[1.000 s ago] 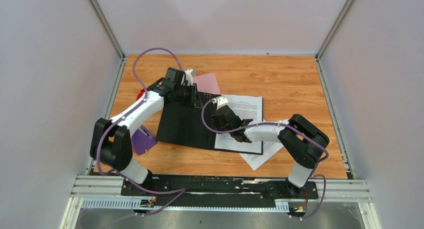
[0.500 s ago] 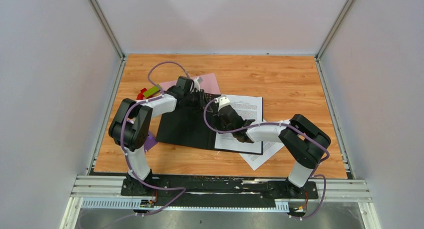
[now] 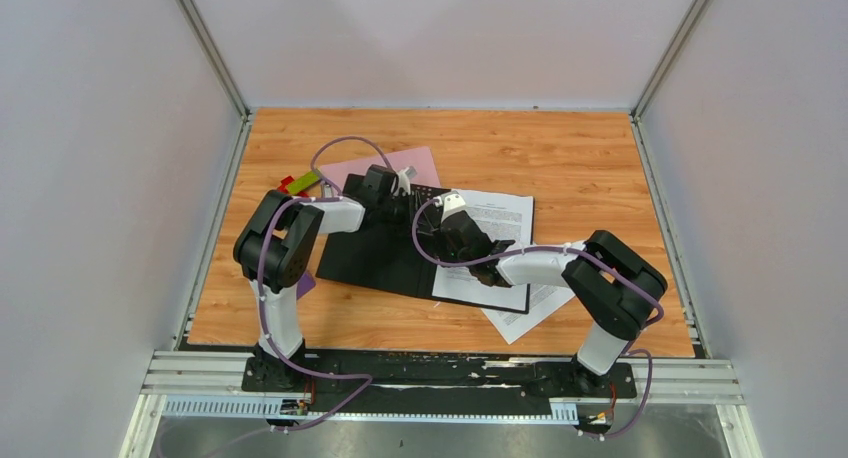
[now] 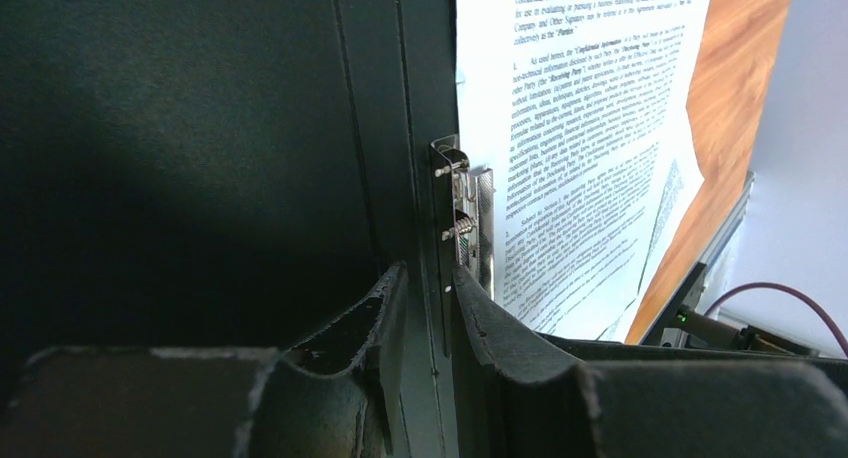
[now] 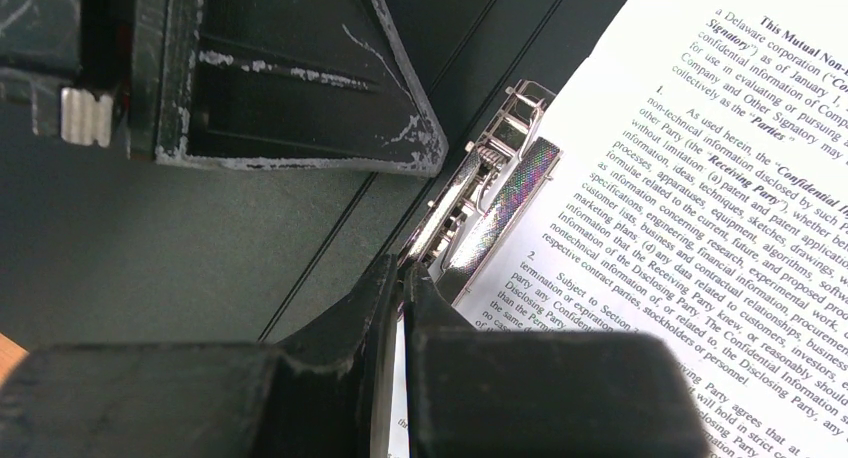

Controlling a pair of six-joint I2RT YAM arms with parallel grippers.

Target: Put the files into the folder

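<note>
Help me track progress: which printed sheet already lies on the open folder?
The sheet beside the metal clip on the folder's right half; the other sheet sticks out askew past its near right corner.

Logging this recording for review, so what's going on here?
Two robot arms are working on an open black folder lying flat on the table. The right pincer looks closed on the end of the folder's metal clip, beside a printed sheet lying on the folder's right half. The left pincer sits on the spine, fingers slightly apart. A second sheet pokes out at the folder's near right corner, not yet filed.
</note>
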